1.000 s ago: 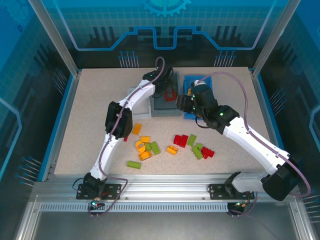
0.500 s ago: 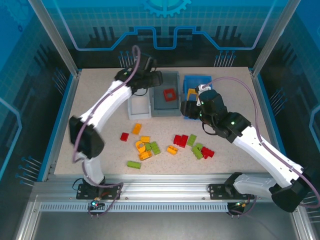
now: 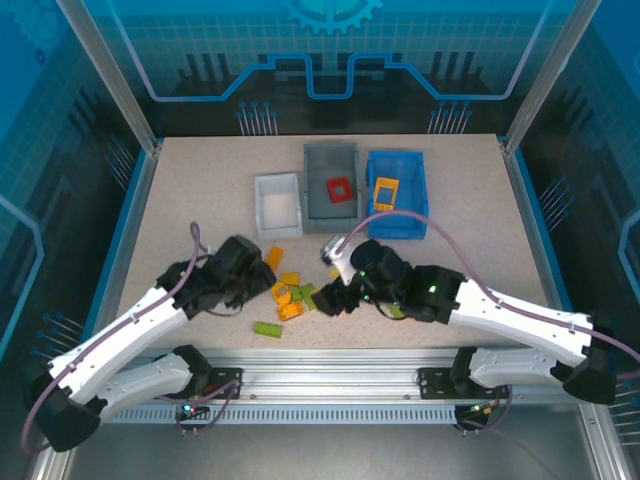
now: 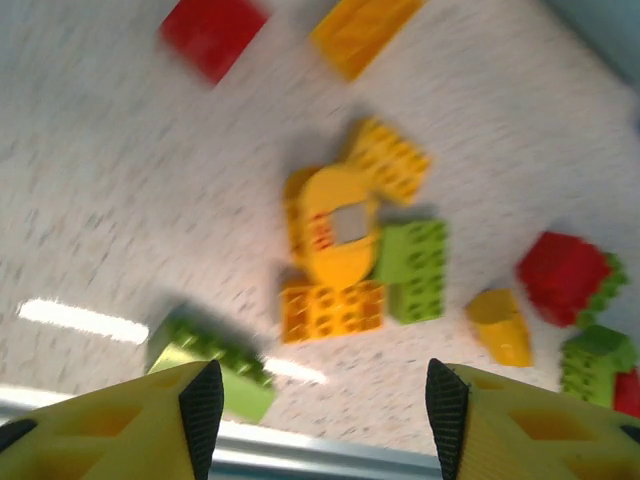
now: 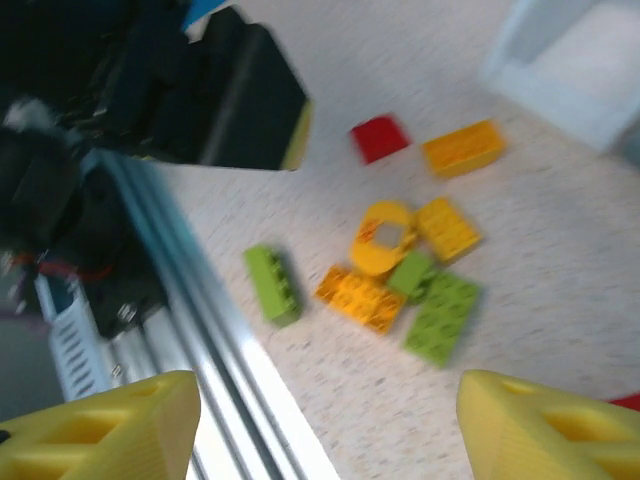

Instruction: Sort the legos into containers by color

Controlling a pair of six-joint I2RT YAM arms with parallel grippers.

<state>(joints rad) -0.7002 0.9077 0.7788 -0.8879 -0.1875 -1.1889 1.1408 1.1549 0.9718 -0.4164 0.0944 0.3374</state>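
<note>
the table [image 3: 190, 190] has a matt, speckled beige top that looks like laminate, and the rail [image 3: 330, 365] at its near edge is bare grooved metal with a soft shine. the legos [image 4: 335, 310] are smooth plastic with a light gloss, and the white bin [image 3: 279, 205], grey bin [image 3: 328, 160] and blue bin [image 3: 397, 218] are smooth plastic too. the left gripper [image 4: 322, 405] has matt yellow plastic fingers [image 4: 120, 430] with black ribbed pads [image 4: 203, 400].

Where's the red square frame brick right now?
In the top view, the red frame lies inside the grey bin at the back of the table, between the white bin and the blue bin.
</note>
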